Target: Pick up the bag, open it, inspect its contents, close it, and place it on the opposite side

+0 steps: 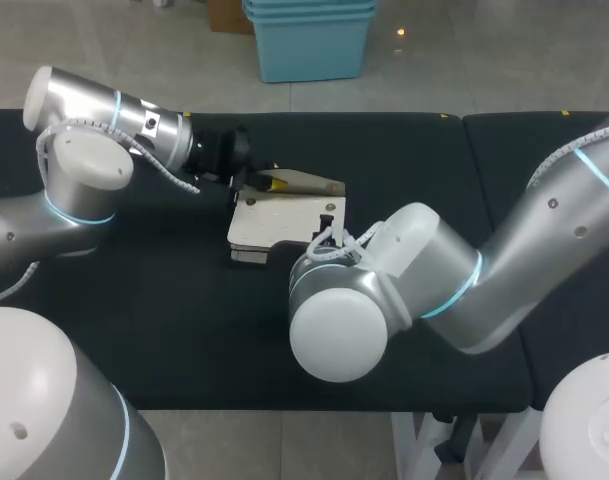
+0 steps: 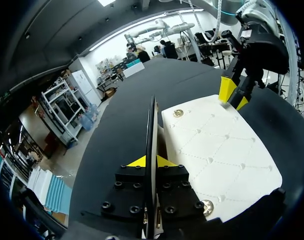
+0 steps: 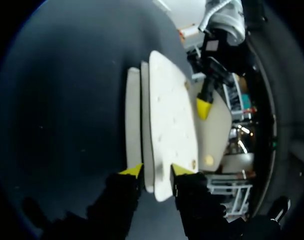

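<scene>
White quilted rectangular bag [image 1: 279, 220] lies on the black padded table [image 1: 134, 330]. The left gripper [image 2: 152, 161] is clamped on the bag's raised tan flap [image 1: 306, 184], and the right gripper [image 3: 155, 172] is closing on the bag's opposite edge.

The white bag [image 3: 171, 115] lies on the black table [image 3: 67, 100]. The right gripper [image 3: 156, 171] is closing on its near edge. The left gripper [image 3: 203, 104] holds its far side.

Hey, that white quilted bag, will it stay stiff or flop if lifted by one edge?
Probably fairly stiff: the flap in the left end effector stands straight, edge-on, without drooping. The bag shows flat quilted panels, so it likely holds its shape. The flap may swing where it joins.
</scene>
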### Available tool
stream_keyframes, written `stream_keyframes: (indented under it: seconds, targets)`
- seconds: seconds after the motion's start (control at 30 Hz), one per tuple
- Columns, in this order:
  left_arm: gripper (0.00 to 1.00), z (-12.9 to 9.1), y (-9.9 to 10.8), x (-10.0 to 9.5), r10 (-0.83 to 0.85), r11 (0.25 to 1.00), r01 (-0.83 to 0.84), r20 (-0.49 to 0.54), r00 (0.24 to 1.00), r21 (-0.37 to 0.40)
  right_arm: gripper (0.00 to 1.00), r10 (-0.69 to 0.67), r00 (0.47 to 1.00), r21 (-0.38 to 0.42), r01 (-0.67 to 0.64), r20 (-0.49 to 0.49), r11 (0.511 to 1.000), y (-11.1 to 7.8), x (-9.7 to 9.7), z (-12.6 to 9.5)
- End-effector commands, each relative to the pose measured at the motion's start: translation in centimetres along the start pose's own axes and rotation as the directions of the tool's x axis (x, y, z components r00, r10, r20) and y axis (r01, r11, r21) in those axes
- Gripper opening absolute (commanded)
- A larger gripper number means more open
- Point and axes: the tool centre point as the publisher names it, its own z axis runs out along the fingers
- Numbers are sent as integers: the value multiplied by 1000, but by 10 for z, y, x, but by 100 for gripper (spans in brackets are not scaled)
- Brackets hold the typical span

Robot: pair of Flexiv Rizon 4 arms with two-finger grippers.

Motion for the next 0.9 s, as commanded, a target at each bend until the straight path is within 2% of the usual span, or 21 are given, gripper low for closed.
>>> stream_keyframes:
  seconds: [0.03, 0.23, 0.27, 0.33, 0.7, 0.73, 0.77, 0.8, 0.9]
  targets:
    - [0, 0, 3, -1, 2, 1000, -2, -4, 1000, 9, 30, -1, 1000, 5, 1, 3, 1000, 3, 2, 7]
    - [0, 0, 4, 2, 13, 1000, -13, -16, 1000, 12, 18, 9, 1000, 10, -9, 6, 1000, 2, -1, 13]
    - [0, 0, 4, 2, 14, 1000, -14, -17, 1000, 14, 10, 10, 1000, 12, -10, 9, 1000, 2, -1, 13]
    - [0, 0, 4, 3, 16, 1000, -16, -21, 1000, 20, 0, 12, 1000, 12, -12, 10, 1000, 2, -1, 15]
    - [0, -4, 6, 9, 48, 998, -48, -9, 999, 47, 0, 35, 999, 29, -35, 4, 999, -1, 0, 23]
    - [22, -4, 5, 9, 57, 997, -57, -3, 998, 46, 0, 35, 999, 29, -35, 4, 999, -1, 0, 23]
    - [37, -5, 4, 9, 62, 997, -62, 0, 998, 47, 0, 35, 999, 29, -35, 4, 999, -1, 0, 23]
    - [42, -6, 2, 10, 67, 997, -67, 7, 998, 48, 0, 35, 999, 29, -35, 4, 999, -1, 0, 23]
    - [44, -9, -2, 10, 77, 996, -78, 19, 997, 54, 0, 35, 999, 29, -35, 4, 999, -1, 0, 23]
